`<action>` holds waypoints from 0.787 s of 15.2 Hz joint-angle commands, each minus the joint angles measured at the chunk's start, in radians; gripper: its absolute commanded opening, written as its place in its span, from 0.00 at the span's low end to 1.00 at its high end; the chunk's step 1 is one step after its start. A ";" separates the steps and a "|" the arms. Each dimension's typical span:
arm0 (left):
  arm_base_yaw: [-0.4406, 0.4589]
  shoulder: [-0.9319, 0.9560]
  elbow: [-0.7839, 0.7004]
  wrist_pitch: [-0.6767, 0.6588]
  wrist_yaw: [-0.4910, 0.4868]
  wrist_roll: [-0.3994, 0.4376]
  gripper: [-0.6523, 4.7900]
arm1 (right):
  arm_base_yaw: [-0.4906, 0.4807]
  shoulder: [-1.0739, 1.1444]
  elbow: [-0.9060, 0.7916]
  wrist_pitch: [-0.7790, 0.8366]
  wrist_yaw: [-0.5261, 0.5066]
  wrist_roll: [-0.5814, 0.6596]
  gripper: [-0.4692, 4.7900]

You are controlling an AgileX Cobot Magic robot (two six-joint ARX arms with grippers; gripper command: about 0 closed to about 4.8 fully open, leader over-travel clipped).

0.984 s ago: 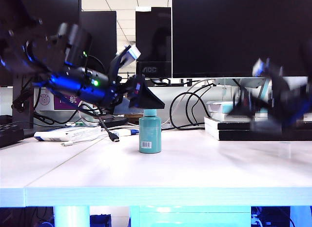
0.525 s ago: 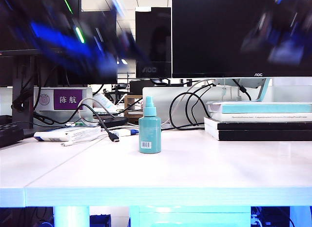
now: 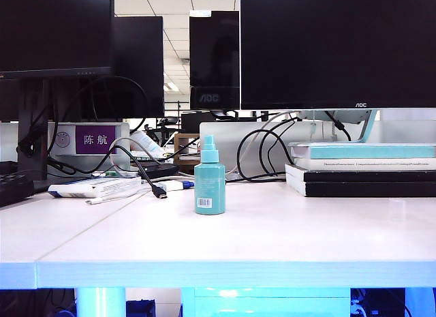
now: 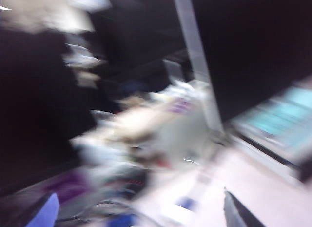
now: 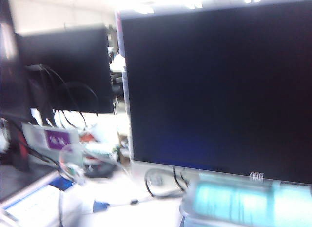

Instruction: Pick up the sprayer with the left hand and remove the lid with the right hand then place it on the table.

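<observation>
**Sprayer stands alone on the tabletop, both arms out of the wide shot**

The teal sprayer (image 3: pixel 210 187) stands upright on the pale tabletop (image 3: pixel 272 242), roughly midway between its left and right edges and set back from the front edge. Its white barcode label faces us and its paler nozzle (image 3: pixel 209 151) is bare at the top. Nothing touches it. We cannot make out the lid in any view.

Neither arm shows in the exterior view. The left wrist view is badly smeared, but the left gripper (image 4: pixel 141 218) is spread wide and empty, with one dark fingertip (image 4: pixel 236 216) at one side and a bluish one at the other, above the cluttered back of the tabletop.

The right gripper appears in no picture, so we cannot tell how its jaws stand. Its wrist camera faces a dark monitor (image 5: pixel 214 85).

A stack of books (image 3: pixel 364 168) lies at the right rear edge. A black cable (image 3: pixel 146 177) trails near the left rear, below a purple name plate (image 3: pixel 95 139).
</observation>
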 commanded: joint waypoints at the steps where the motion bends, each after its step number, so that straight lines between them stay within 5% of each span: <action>1: 0.001 -0.216 -0.049 -0.108 -0.123 0.012 0.72 | 0.001 -0.145 0.000 -0.163 0.019 -0.006 0.30; 4: 0.001 -0.458 -0.220 -0.196 -0.325 -0.053 0.72 | 0.002 -0.270 -0.002 -0.315 0.019 -0.024 0.30; 10: 0.000 -0.897 -0.534 -0.256 -0.422 -0.105 0.61 | 0.001 -0.600 -0.190 -0.556 0.036 -0.064 0.30; 12: 0.000 -0.907 -0.584 -0.223 -0.569 -0.236 0.50 | 0.001 -0.695 -0.327 -0.509 0.064 0.043 0.30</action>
